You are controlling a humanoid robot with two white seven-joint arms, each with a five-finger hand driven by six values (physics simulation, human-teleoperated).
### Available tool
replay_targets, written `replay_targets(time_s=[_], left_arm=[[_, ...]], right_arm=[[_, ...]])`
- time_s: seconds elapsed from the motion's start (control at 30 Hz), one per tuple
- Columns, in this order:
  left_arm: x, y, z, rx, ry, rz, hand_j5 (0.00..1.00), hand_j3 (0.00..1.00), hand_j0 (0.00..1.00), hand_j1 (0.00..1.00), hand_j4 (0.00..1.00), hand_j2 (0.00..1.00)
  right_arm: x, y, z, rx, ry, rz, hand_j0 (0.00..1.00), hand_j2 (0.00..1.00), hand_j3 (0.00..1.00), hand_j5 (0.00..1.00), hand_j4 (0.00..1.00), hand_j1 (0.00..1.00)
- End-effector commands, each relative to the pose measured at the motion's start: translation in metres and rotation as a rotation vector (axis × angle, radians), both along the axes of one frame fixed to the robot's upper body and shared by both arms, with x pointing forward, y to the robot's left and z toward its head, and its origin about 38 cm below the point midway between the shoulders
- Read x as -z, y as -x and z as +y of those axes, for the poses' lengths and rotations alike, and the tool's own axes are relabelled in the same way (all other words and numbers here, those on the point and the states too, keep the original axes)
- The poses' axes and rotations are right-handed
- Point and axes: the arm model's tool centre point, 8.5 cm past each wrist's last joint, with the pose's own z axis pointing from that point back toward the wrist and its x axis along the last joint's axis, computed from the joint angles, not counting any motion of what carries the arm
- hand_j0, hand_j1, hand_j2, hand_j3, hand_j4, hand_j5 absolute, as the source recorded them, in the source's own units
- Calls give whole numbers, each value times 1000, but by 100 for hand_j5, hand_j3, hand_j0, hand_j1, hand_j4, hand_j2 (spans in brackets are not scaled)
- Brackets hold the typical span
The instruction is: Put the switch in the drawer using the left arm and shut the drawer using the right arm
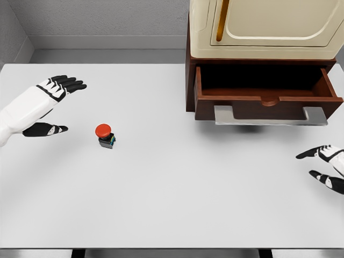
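— Nearest on the white worktop [172, 204], what shows?
— At the right edge, the right hand [327, 164], fingers spread, empty.
— Then?
— The red-capped switch [105, 135] stands left of centre; the left hand [52, 105] hovers beside it, spread wide, not touching.
— Farther back?
— The brown drawer [267, 94] stands open under a cream cabinet [266, 27].

Wooden drawer [267, 100] (metal handle [270, 116]), matt table [177, 188]
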Motion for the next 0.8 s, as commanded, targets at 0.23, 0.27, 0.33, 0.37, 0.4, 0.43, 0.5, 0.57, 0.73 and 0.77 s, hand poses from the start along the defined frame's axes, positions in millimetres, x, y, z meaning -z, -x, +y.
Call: replay_targets(time_s=[0.23, 0.27, 0.33, 0.37, 0.4, 0.43, 0.5, 0.57, 0.73, 0.77], left_arm=[[15, 9, -23, 87, 172, 75, 100, 100, 100, 100, 100, 100], [17, 10, -30, 124, 249, 111, 100, 100, 100, 100, 100, 100], [14, 10, -29, 140, 329, 126, 100, 100, 100, 100, 100, 100], [12, 10, -26, 144, 372, 135, 100, 100, 100, 100, 100, 100], [11, 10, -26, 153, 379, 145, 100, 100, 100, 100, 100, 100], [12, 10, -28, 182, 382, 182, 100, 100, 100, 100, 100, 100], [16, 11, -32, 225, 343, 256, 100, 100, 100, 100, 100, 100], [28, 7, -27, 179, 334, 362, 100, 100, 100, 100, 100, 100], [28, -8, -18, 123, 497, 570, 100, 100, 100, 100, 100, 100], [26, -9, -19, 136, 517, 583, 100, 100, 100, 100, 100, 100]], right_arm=[[-8, -4, 5, -20, 15, -31, 67, 67, 67, 67, 67, 67], [-7, -4, 5, -19, 13, -30, 67, 67, 67, 67, 67, 67], [-6, -3, 7, -21, 6, -28, 67, 67, 67, 67, 67, 67], [-7, -3, 7, -23, 8, -28, 67, 67, 67, 67, 67, 67], [-8, -3, 7, -25, 10, -29, 67, 67, 67, 67, 67, 67], [-8, -3, 7, -26, 12, -29, 67, 67, 67, 67, 67, 67], [-8, -3, 8, -38, 24, -16, 66, 66, 66, 66, 66, 66], [-17, -6, 1, -33, 51, -26, 65, 65, 65, 65, 65, 65], [-21, -9, 0, -39, 64, -31, 67, 67, 67, 67, 67, 67], [-22, -9, 0, -39, 64, -33, 67, 67, 67, 67, 67, 67]])
